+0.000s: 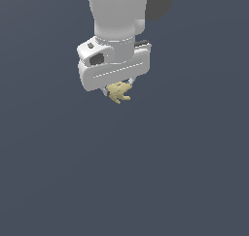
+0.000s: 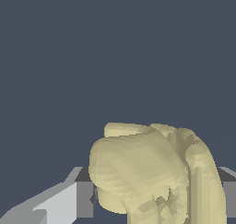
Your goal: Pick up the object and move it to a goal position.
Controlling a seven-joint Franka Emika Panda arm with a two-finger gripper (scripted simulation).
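Observation:
The object [image 1: 119, 92] is a small pale yellow lumpy thing with finger-like lobes. It sits right under the white gripper [image 1: 118, 88], between the short fingers, which are mostly hidden by the gripper body. In the wrist view the object [image 2: 152, 172] fills the space between the two grey fingers [image 2: 78, 197], which press on its sides. The gripper is shut on the object. I cannot tell whether it rests on the ground or hangs above it.
A plain dark blue-grey ground [image 1: 185, 172] fills both views. The white arm [image 1: 119, 11] rises out of the top of the exterior view. No other objects or goal marker show.

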